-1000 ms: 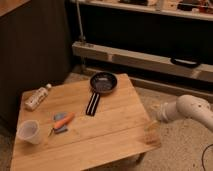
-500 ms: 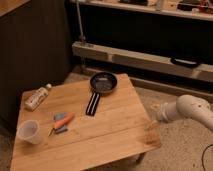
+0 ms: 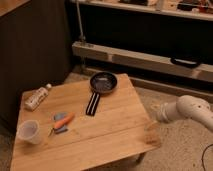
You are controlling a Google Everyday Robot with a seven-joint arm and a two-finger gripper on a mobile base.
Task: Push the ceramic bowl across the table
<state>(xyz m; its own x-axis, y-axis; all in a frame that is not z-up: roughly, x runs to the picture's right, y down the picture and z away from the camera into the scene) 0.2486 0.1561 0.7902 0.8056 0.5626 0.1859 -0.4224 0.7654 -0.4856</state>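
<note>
- Ceramic bowl (image 3: pixel 103 82) sits near the far edge of the wooden surface (image 3: pixel 115 130), just beyond a black bar (image 3: pixel 92 104).
- Gripper (image 3: pixel 153 114) hovers beside the surface's right edge, spread wide and empty, well apart from the bowl, probably lining up a push.

No legible text or labels
</note>
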